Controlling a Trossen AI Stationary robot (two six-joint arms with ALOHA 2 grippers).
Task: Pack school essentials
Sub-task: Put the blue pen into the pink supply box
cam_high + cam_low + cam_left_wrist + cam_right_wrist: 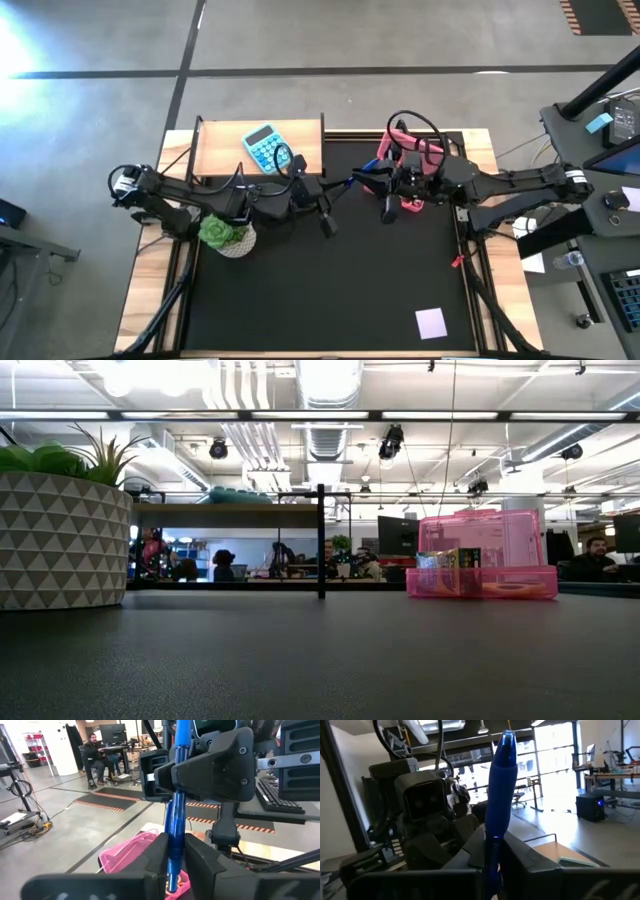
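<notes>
While both end effectors, left (175, 857) and right (492, 852), clench the blue pen (176, 805) lengthwise between them above the surface (330, 290), only the wrist views show it clearly.

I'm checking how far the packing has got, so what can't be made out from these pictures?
- Pink case contents: low view, translucent wall blurs them; high view, right arm covers it.
- Blue pen ends: each wrist view, fingers or frame edge hide one.
- Pencils, eraser: no view shows them.
</notes>
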